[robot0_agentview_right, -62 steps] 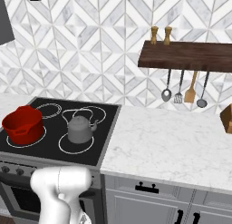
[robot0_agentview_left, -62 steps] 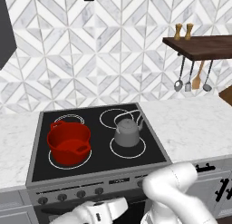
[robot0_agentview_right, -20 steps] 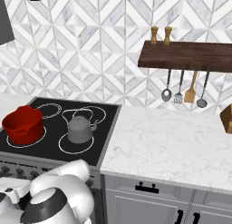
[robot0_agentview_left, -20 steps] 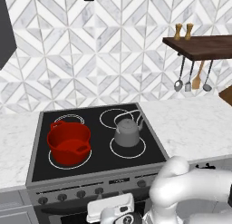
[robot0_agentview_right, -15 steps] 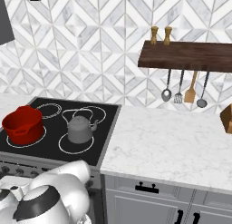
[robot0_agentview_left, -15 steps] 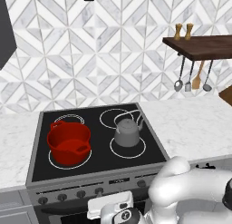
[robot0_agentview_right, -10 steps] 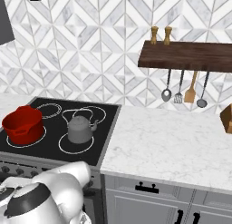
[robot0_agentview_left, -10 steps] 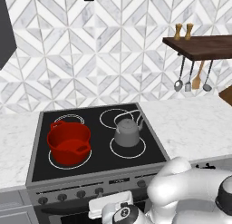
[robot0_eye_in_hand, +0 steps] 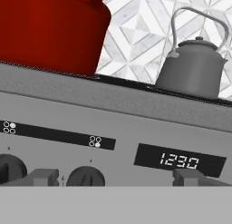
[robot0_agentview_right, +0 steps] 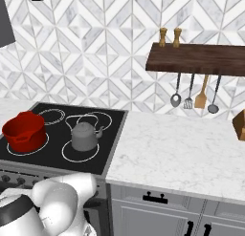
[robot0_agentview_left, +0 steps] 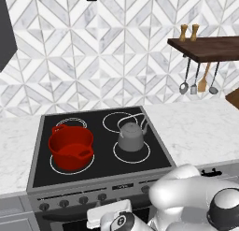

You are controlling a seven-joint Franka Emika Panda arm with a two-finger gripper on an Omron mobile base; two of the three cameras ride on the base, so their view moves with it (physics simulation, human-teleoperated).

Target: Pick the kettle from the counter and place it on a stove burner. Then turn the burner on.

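Observation:
The grey kettle stands upright on the front right stove burner, a thin white ring in the black glass. White marble counter lies to the right of the stove. My gripper is open, low in front of the stove's control panel. One dark knob sits between its fingertips, nearer the left one. The jaws hold nothing. In the left base view the hand hangs just below the knob row.
A red two-handled pot occupies the front left burner. The panel shows a clock display and another knob further left. A wooden shelf with hanging utensils is on the wall at right.
The arm has folded in, its elbow swinging right, while the hand has stayed low before the knobs. The jaws stay open. Kettle and pot have not moved.

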